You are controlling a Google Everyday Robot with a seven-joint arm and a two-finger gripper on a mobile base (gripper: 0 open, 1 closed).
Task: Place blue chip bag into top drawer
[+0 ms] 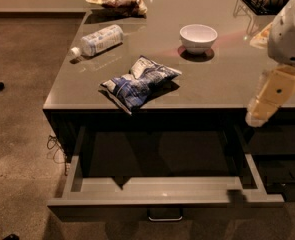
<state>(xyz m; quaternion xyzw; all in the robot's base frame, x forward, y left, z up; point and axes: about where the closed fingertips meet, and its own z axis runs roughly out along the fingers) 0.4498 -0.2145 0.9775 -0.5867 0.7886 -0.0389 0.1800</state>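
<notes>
One blue chip bag [139,81] is lying near the tabletop's [227,79] front edge above the open top drawer [162,198], long axis slanting toward my gripper [262,106], which is hanging well right, opening impossible to tell.

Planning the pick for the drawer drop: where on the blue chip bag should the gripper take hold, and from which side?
Probably from above, across the narrow width of the blue chip bag at its puffed middle. It lies flat and diagonal near the table's front edge, so side approaches meet little. The gripper hangs at the right, apart from the bag.
</notes>
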